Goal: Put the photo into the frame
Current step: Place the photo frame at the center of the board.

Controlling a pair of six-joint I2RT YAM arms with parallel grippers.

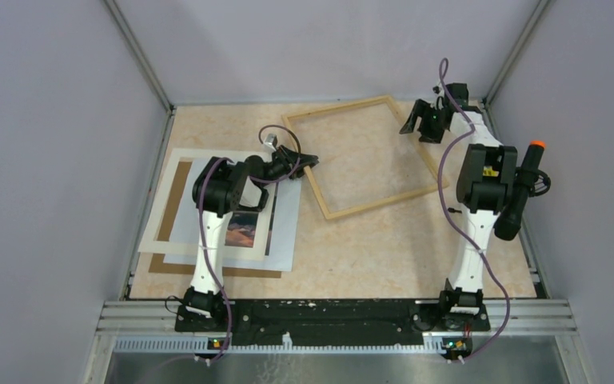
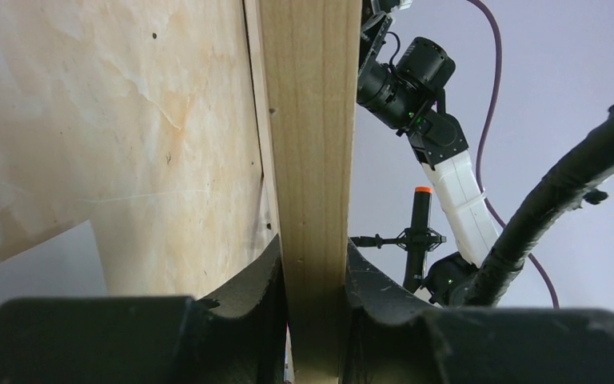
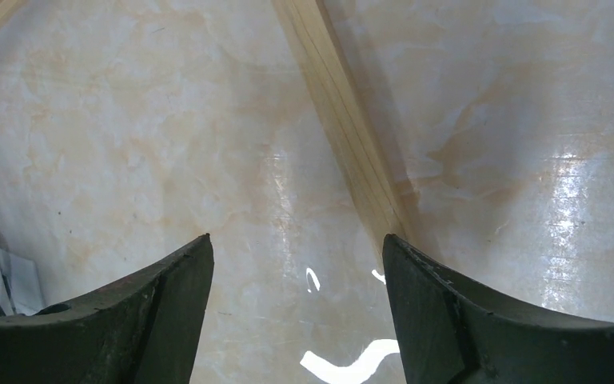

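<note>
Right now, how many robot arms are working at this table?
2. The left arm reaches over the stacked sheets, left gripper clamped on the frame. The right arm stands on the right, right gripper open above the frame's right rail.

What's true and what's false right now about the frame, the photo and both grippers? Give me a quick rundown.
1. The left gripper is clamped on a wooden rail of the frame. True.
2. The right gripper is closed on the frame. False: its jaws stand open over a rail at the frame's far right, gripping nothing.
3. The photo lies inside the frame. False: it lies on the left with the white mat, partly under the left arm and outside the frame.
4. The frame sits askew to the table's edges. True.
5. The brown backing board is inside the frame. False: it lies under the stack on the left.
</note>
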